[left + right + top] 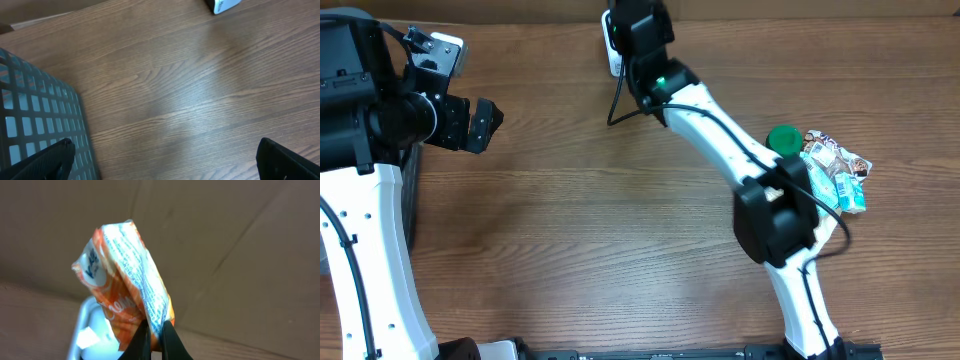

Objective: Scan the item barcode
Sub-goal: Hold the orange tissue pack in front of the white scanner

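**Overhead view.** The left arm (370,230) rises along the left edge of the table (580,240). Its wrist is bent to the right, and the left gripper (485,122) points right over the far-left part of the table with its jaws apart and nothing between them. The right arm (720,125) runs from the near edge, through an elbow right of centre, to the far edge. There its wrist sits above the white scanner (612,55) and hides whatever it holds. A pile of snack packets (835,170) with a green round item (782,138) lies at the right, just beside the elbow. The centre and near-left of the table are bare wood.

**Left wrist view.** Both fingertips (45,162) of the left gripper show at the lower corners, spread wide over the wood. A grey mesh basket (35,115) occupies the left side. A corner of the scanner shows at the far edge, well apart from the fingers.

**Right wrist view.** The right gripper (155,339) is clamped on the lower edge of an orange-and-white packet (125,275), which stands upright and slightly tilted. It is held above the scanner, at lower left in this view. A brown cardboard wall (240,245) stands behind it.
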Available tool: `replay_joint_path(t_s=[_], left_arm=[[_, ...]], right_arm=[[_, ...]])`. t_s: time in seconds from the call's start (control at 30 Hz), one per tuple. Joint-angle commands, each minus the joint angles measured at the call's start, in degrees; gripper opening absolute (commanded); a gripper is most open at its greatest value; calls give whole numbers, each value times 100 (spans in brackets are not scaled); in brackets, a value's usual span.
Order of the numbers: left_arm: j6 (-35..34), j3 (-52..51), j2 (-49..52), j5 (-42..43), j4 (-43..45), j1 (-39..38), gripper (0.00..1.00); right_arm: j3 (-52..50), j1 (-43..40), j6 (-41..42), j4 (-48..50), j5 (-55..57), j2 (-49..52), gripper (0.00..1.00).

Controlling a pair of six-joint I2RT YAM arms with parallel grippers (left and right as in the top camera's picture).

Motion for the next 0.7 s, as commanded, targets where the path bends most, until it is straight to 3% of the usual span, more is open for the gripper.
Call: replay_joint_path(t_s=[0.0, 0.2, 0.67], left_arm=[[129, 92, 9, 20, 4, -39, 100], [129, 92, 9, 20, 4, -39, 100], [129, 94, 9, 20, 4, -39, 100]], right_arm=[[48, -22, -1174, 269, 413, 433, 4], [48, -15, -1762, 815, 717, 887, 4], [48, 114, -1757, 1027, 710, 953, 4]])
